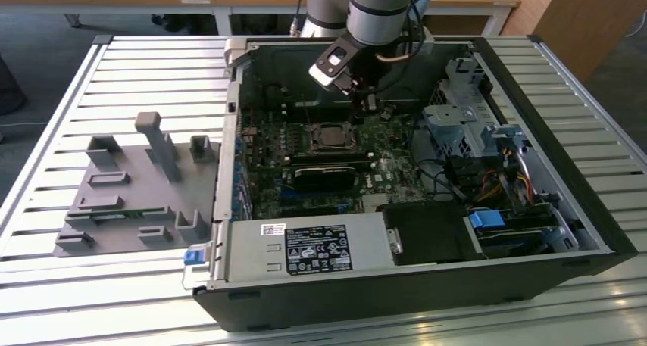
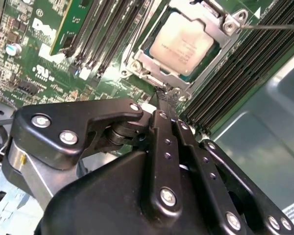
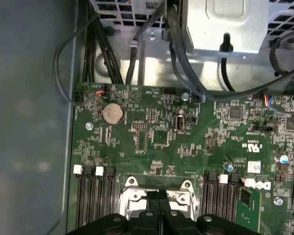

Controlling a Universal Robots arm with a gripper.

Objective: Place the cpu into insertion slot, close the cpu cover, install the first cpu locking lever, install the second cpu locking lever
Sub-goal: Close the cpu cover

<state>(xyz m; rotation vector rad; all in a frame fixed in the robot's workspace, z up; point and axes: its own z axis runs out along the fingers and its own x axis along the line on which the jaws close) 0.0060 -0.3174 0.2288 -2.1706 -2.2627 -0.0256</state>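
The cpu (image 2: pixel 185 41), a pale silvery square, lies in the insertion slot (image 1: pixel 329 136) on the green board. The cpu cover (image 2: pixel 149 67), a silvery frame, lies down around it. A thin locking lever (image 2: pixel 274 27) sticks out past one corner of the frame. My gripper (image 2: pixel 164 95) is shut with nothing between its black fingers, and its tips hover right at the edge of the cover. In the first wrist view my gripper (image 3: pixel 157 197) stands over the cover (image 3: pixel 132 196). In the exterior view my gripper (image 1: pixel 364 102) hangs inside the open case, just behind the slot.
Long black memory slots (image 2: pixel 235 73) flank the socket, one holding a green module (image 2: pixel 71 24). Cables (image 3: pixel 176 49) and a metal drive cage (image 1: pixel 460 126) crowd the exterior view's right. A labelled power supply (image 1: pixel 303 247) sits in front. A grey fixture plate (image 1: pixel 132 187) lies outside the case.
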